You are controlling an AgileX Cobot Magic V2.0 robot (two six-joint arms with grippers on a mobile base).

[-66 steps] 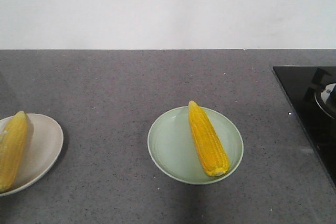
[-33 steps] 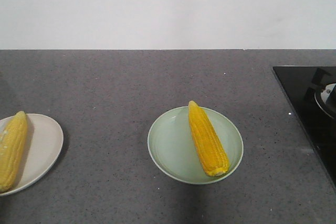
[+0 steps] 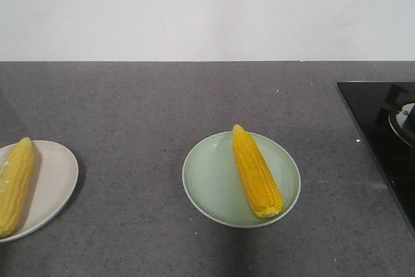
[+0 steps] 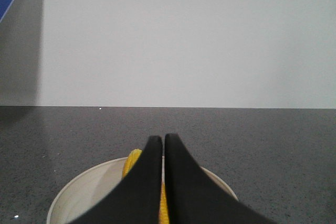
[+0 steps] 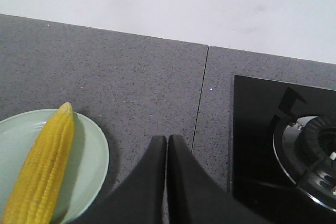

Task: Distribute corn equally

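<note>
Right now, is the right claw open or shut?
Shut and empty: the right claw's black fingers meet above the grey counter, holding nothing.

Speckled grey countertop (image 3: pixel 162 102) meets a plain white wall (image 3: pixel 207 11) behind

You see a matt, speckled grey stone-like countertop (image 3: pixel 162 102) under two smooth glazed plates, pale green (image 3: pixel 207 186) and cream (image 3: pixel 55 180). The corn (image 3: pixel 256 173) looks bumpy and slightly waxy, while the black cooktop (image 3: pixel 373 118) is glossy like glass, with a metal burner (image 5: pixel 310 150).
</note>
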